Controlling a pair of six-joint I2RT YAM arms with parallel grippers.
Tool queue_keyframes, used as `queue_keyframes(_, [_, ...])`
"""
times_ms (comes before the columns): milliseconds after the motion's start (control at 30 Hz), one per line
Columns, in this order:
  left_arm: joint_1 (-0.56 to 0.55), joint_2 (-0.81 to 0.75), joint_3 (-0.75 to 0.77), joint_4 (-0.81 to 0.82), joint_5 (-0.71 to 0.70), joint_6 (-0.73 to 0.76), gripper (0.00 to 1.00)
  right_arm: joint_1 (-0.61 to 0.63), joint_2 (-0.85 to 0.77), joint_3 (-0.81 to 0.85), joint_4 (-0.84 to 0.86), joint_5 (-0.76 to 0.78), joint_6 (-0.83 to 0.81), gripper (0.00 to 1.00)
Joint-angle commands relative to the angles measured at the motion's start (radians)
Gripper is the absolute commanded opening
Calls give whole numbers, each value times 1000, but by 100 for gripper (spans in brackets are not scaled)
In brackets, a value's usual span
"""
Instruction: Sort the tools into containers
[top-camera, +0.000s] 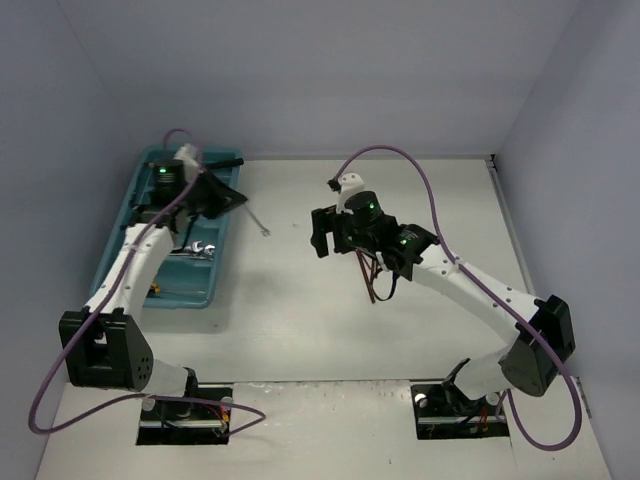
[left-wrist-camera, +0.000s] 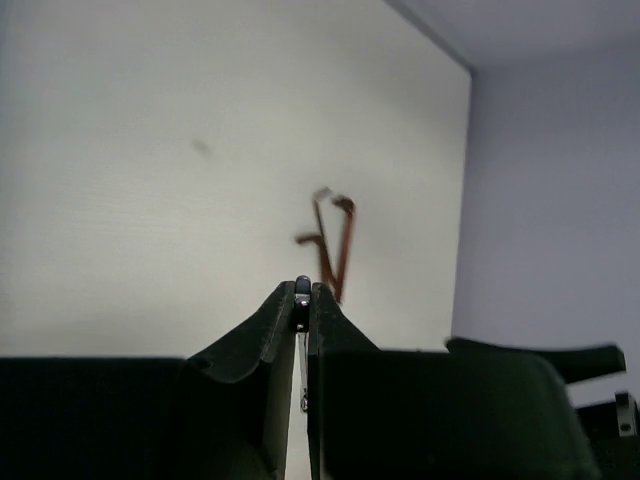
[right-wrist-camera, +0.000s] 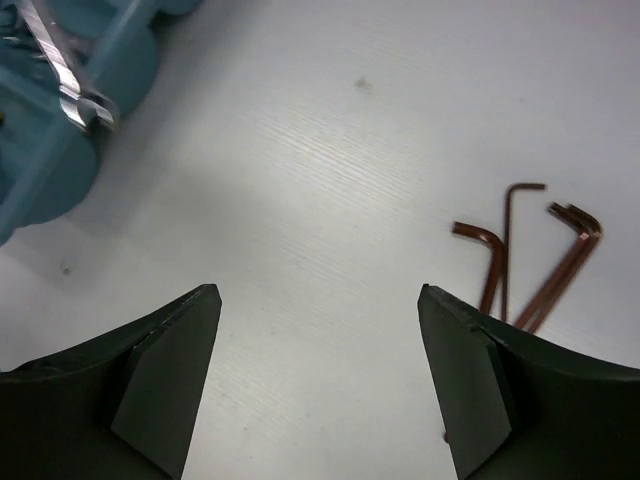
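My left gripper (top-camera: 228, 197) hovers over the far end of the teal tray (top-camera: 118, 262) and is shut on a thin silver tool (top-camera: 258, 224) whose shaft sticks out over the table to the right. In the left wrist view the jaws (left-wrist-camera: 303, 288) pinch its silver shaft (left-wrist-camera: 302, 365) between them. My right gripper (top-camera: 330, 243) is open and empty above mid-table, its jaws wide in the right wrist view (right-wrist-camera: 315, 290). Several thin reddish-brown tools (top-camera: 378, 281) lie just right of it; they also show in the right wrist view (right-wrist-camera: 520, 255) and the left wrist view (left-wrist-camera: 335, 240).
Silver wrenches (top-camera: 200, 248) lie in a middle compartment of the tray, and one shows in the right wrist view (right-wrist-camera: 60, 70). A small yellow-tipped tool (top-camera: 155, 290) lies in the near compartment. Grey walls close the table at the back and right.
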Motion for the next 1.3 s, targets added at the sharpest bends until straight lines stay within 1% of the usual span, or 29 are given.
queue_keyframes(0, [246, -45, 46, -99, 4, 99, 5, -72, -64, -45, -1, 77, 25, 78])
queue_keyframes(100, [380, 0, 40, -123, 8, 127, 9, -103, -65, -85, -29, 102, 29, 78])
queue_keyframes(233, [457, 78, 36, -136, -25, 153, 16, -130, -54, -120, -60, 129, 37, 77])
queue_keyframes(267, [477, 108, 43, -149, -54, 165, 20, -139, -42, -133, -67, 134, 43, 76])
queue_keyframes(400, [496, 160, 82, -191, -125, 203, 32, -158, 14, -151, -88, 129, 60, 69])
queue_keyframes(500, [496, 166, 107, -233, -177, 228, 39, -161, 67, -150, -89, 103, 61, 60])
queue_keyframes(600, [496, 150, 128, -274, -214, 240, 43, -161, 127, -145, -91, 74, 62, 49])
queue_keyframes(633, [495, 140, 132, -280, -219, 244, 44, -161, 145, -142, -90, 65, 62, 47])
queue_keyframes(700, [491, 113, 139, -314, -248, 252, 45, -161, 183, -136, -89, 54, 62, 42])
queue_keyframes(767, [476, 76, 146, -338, -265, 267, 47, -162, 228, -130, -91, 56, 61, 40])
queue_keyframes(900, [429, 5, 145, -365, -283, 279, 48, -165, 298, -119, -89, 81, 71, 39])
queue_keyframes(1033, [344, -39, 149, -385, -291, 289, 49, -172, 339, -114, -89, 108, 88, 38])
queue_keyframes(1167, [236, -98, 158, -397, -295, 294, 49, -179, 384, -112, -88, 117, 84, 35])
queue_keyframes(1200, [219, -105, 157, -397, -295, 292, 49, -179, 391, -110, -89, 117, 81, 34])
queue_keyframes(1267, [169, -124, 154, -397, -296, 286, 50, -177, 408, -109, -86, 108, 71, 29])
